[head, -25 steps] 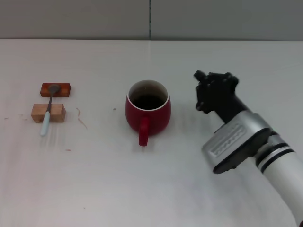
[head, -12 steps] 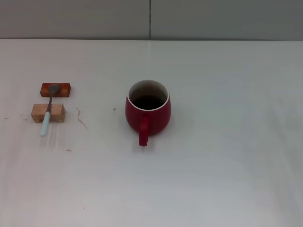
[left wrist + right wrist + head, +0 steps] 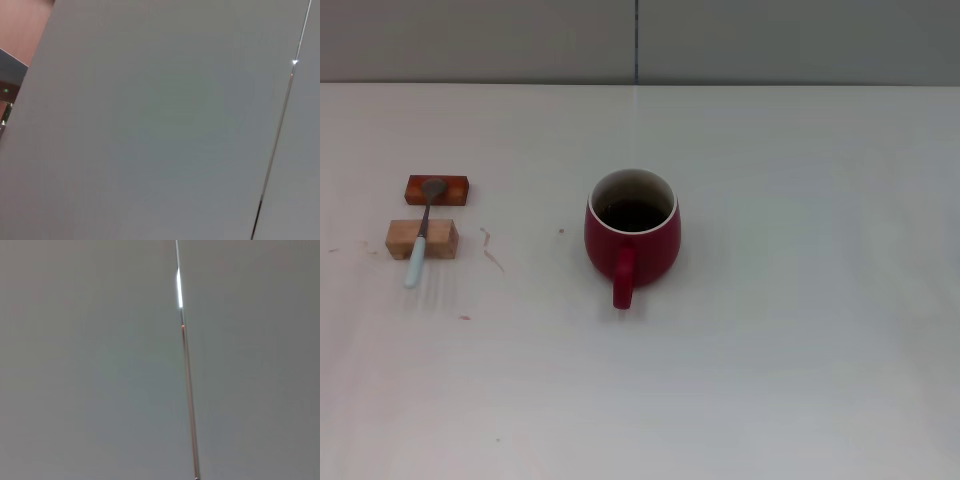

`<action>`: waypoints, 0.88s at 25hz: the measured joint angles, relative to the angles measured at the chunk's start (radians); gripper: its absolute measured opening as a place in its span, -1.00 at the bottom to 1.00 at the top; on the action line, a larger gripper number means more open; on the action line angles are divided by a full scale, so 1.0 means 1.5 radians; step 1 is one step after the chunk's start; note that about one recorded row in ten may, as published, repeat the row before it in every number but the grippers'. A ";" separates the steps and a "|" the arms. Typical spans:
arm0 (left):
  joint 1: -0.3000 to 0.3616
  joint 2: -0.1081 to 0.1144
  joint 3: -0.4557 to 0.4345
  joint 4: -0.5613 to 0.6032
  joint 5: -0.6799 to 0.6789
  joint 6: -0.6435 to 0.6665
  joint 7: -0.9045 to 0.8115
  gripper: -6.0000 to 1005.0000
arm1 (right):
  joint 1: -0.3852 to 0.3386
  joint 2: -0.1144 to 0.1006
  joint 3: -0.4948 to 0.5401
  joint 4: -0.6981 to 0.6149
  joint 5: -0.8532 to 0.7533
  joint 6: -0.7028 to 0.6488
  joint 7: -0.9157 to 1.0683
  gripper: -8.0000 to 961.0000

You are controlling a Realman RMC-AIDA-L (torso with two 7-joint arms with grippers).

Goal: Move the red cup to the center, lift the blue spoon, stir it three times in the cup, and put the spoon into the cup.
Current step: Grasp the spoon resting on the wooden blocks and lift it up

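Note:
The red cup (image 3: 632, 232) stands upright near the middle of the white table in the head view, its handle pointing toward me and its inside dark. The blue spoon (image 3: 421, 242) lies at the left, its grey bowl resting on a red-brown wooden block (image 3: 437, 189) and its pale blue handle across a light wooden block (image 3: 422, 238). Neither gripper shows in the head view. Both wrist views show mostly a grey wall panel.
The white table (image 3: 800, 300) stretches to a grey wall at the back. A few small reddish specks (image 3: 492, 255) lie on the table between the blocks and the cup.
The right arm, which was beside the cup on its right one second ago, has drawn back out of the head view. The cup and spoon have not moved.

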 joint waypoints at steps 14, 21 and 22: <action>0.114 -0.003 0.176 -0.095 0.000 0.164 0.107 0.65 | 0.059 -0.018 0.001 -0.022 0.050 0.091 -0.085 0.35; 0.126 -0.004 0.217 -0.266 0.000 0.250 0.379 0.65 | 0.068 -0.030 0.000 -0.023 0.052 0.104 -0.087 0.35; 0.125 -0.004 0.221 -0.292 0.000 0.255 0.414 0.65 | 0.069 -0.032 0.000 -0.023 0.052 0.104 -0.087 0.35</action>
